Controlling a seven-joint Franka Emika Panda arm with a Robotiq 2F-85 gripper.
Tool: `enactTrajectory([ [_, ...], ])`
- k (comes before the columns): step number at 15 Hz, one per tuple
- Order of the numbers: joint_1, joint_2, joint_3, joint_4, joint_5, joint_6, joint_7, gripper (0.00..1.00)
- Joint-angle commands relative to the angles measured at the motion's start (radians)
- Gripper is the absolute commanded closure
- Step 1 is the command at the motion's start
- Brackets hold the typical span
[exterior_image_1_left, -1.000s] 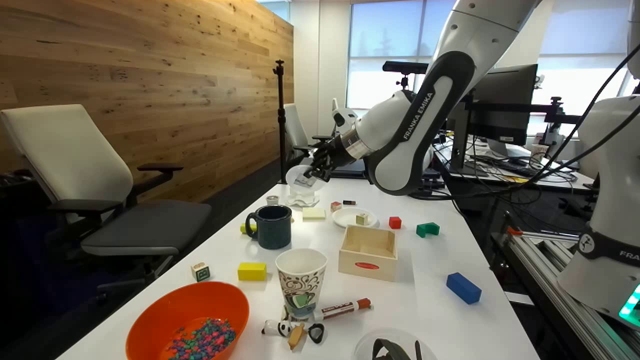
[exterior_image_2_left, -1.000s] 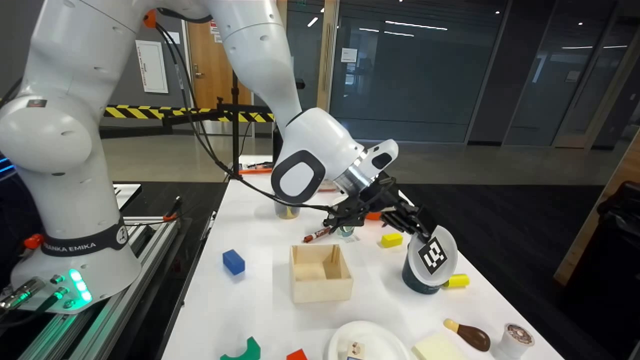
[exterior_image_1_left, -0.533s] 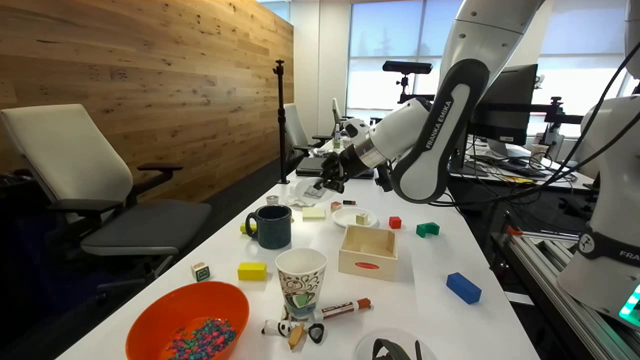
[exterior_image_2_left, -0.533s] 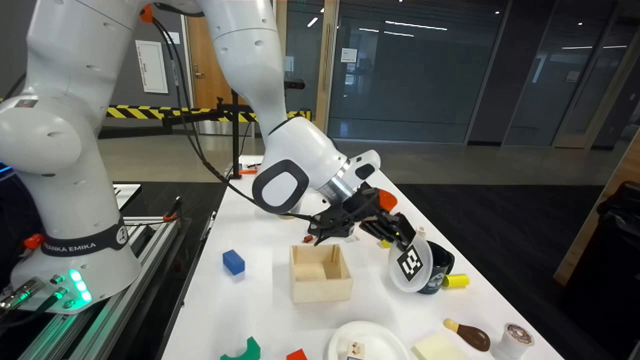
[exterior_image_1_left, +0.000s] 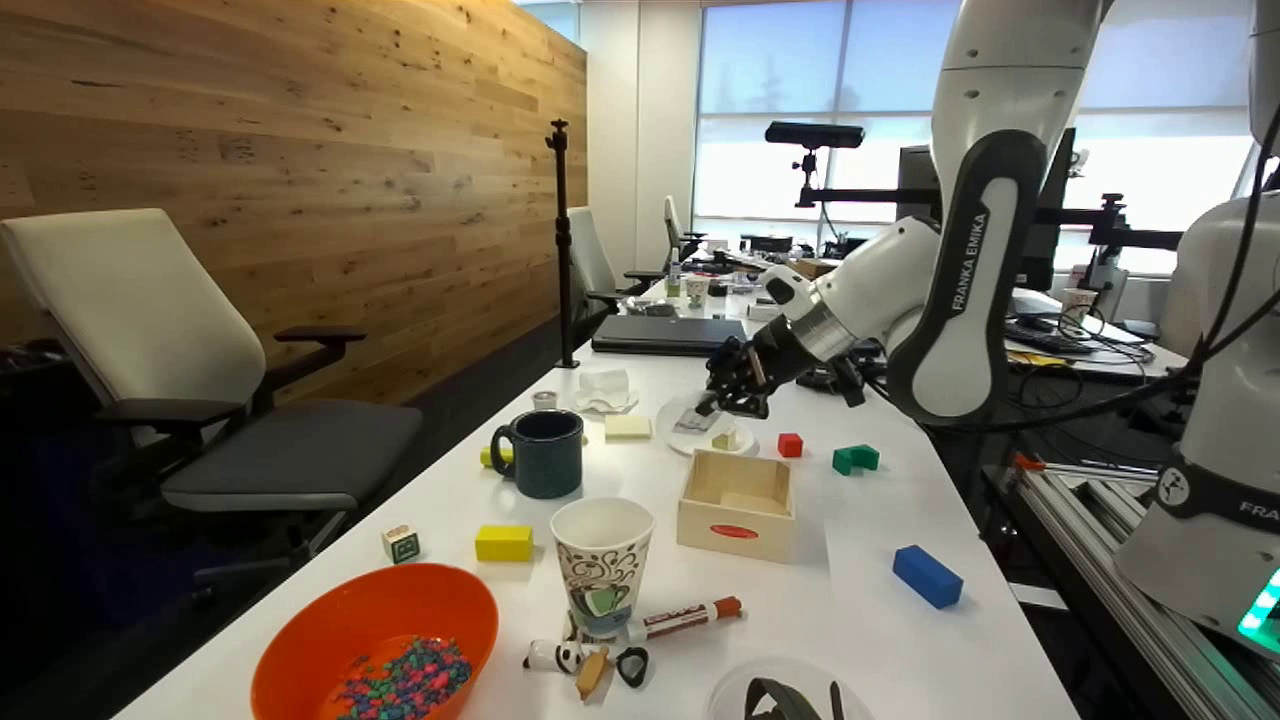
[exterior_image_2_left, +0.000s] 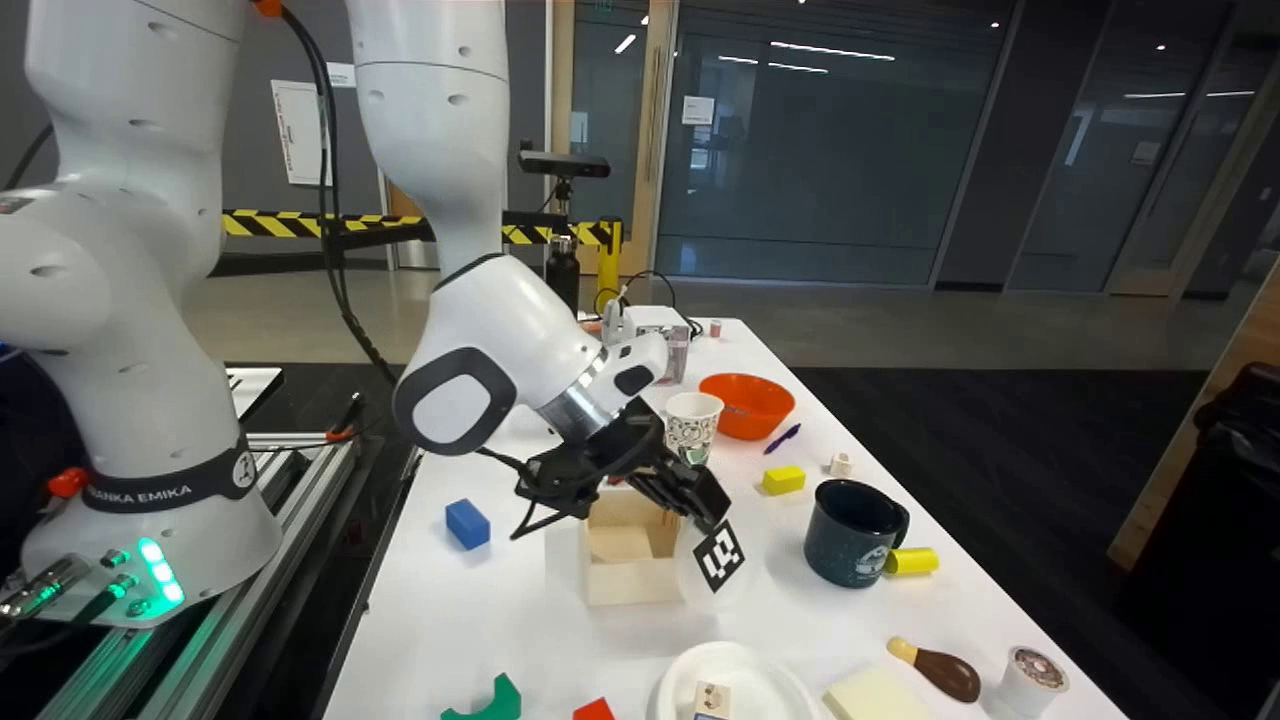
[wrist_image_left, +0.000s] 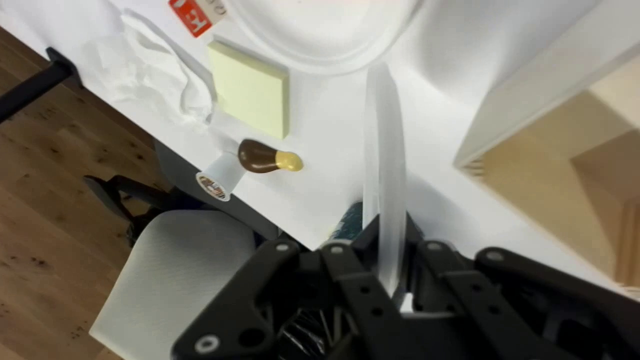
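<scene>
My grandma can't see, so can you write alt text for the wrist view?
The tool grips a clear, lid-like disc, seen edge-on, over a white table. At picture left lie a yellow pad and a brown, drumstick-shaped toy; a wooden box shows at right, a white plate at top.

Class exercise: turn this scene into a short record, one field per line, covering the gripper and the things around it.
Surface: white table
Grip: gripper shut on a translucent round lid
Lid face: black-and-white coded square
Container: open-topped wooden box
Drinkware: upright dark mug; upright patterned paper cup
Beside mug: yellow cylinder
Dish: white plate, small wooden block on it
Filled vessel: orange bowl, small coloured pieces inside
Loose piece: blue block
</scene>
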Motion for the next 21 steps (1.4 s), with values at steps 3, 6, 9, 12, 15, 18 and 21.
enactTrajectory([
  [3,-0.045,-0.026,0.116,-0.016,-0.004,-0.176,0.067,0.98],
  [6,-0.071,-0.072,0.133,-0.002,-0.011,-0.288,0.156,0.98],
  [9,-0.129,-0.151,0.127,-0.025,-0.027,-0.345,0.229,0.98],
  [12,-0.263,-0.203,0.147,0.002,-0.102,-0.459,0.337,0.98],
  [15,-0.377,-0.258,0.211,0.002,-0.177,-0.526,0.435,0.98],
  [18,-0.424,-0.311,0.272,-0.019,-0.214,-0.524,0.498,0.98],
  [21,-0.428,-0.309,0.319,0.007,-0.266,-0.519,0.569,0.98],
])
